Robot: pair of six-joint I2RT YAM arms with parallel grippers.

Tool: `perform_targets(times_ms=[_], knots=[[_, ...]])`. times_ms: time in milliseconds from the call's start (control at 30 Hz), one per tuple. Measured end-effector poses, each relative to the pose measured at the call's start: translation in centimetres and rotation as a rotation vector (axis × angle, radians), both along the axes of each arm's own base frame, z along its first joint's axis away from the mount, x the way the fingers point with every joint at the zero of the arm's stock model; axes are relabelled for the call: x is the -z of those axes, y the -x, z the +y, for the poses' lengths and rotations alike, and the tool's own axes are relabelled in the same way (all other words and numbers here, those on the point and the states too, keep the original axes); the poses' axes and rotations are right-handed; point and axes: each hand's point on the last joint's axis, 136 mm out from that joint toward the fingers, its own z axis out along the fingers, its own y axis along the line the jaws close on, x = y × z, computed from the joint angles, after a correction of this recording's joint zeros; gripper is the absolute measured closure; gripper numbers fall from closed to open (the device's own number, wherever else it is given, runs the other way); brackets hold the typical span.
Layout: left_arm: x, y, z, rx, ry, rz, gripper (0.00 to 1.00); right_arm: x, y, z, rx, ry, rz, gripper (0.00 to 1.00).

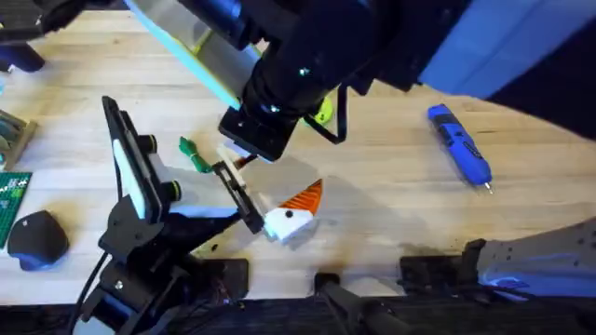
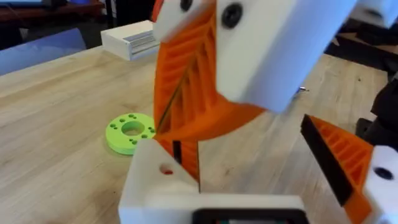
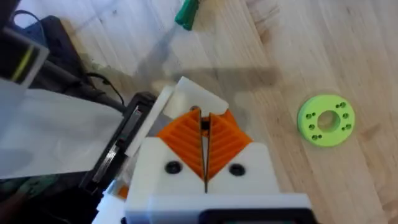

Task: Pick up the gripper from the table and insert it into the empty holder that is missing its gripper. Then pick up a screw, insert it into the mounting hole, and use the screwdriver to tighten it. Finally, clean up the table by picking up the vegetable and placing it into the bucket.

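Note:
My left gripper (image 2: 261, 180) is open. One of its fingers is the empty holder (image 2: 155, 186), a white block with a small mounting hole (image 2: 166, 169); the other finger carries an orange fin (image 2: 342, 158). My right gripper (image 3: 204, 149) comes down between them, its orange pads (image 2: 186, 81) pressed together on the orange ribbed gripper piece (image 2: 185, 152), whose lower end sits against the holder. The blue screwdriver (image 1: 459, 144) lies at the right of the table. The dark-green vegetable (image 1: 194, 155) lies left of the grippers. The bucket and screws are out of view.
A bright green holed disc (image 2: 130, 132) lies on the wood close to the grippers. A white box (image 2: 134, 40) stands farther back. At the table's left edge sit a dark rounded object (image 1: 37, 237) and a green circuit board (image 1: 11, 200).

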Motion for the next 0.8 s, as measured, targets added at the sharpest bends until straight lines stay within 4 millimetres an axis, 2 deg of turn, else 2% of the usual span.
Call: perform_targets(times_ms=[800], knots=[[0.0,0.0,0.0,0.000,0.000,0.000,0.015,-1.3,-0.1,0.2,0.000,-0.036,-0.022,0.998]])
